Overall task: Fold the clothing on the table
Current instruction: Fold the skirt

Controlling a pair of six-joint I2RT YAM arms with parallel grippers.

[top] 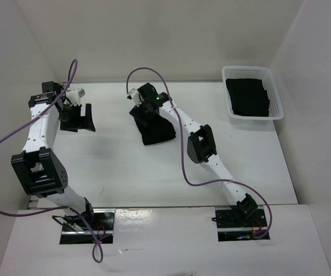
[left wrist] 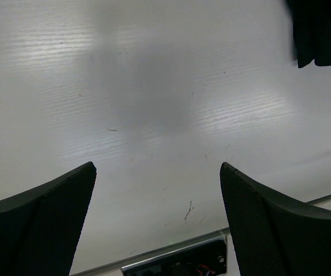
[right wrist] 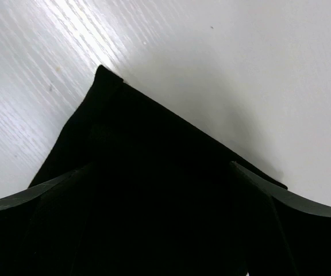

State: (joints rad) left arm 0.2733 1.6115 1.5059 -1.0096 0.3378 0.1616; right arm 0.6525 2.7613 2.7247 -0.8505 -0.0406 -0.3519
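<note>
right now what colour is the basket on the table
The basket is white, with a lattice pattern; clearest in the top external view.

1. The left pincer (top: 77,118) is hovering at the far left, jaws gaping wide, gripping nothing.
2. The right pincer (top: 146,112) is pointing downward at far centre, jaws likewise gaping wide.

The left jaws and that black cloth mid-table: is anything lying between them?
Nothing: in the top view, only bare white table lies between the left gripper and the clothing.
</note>
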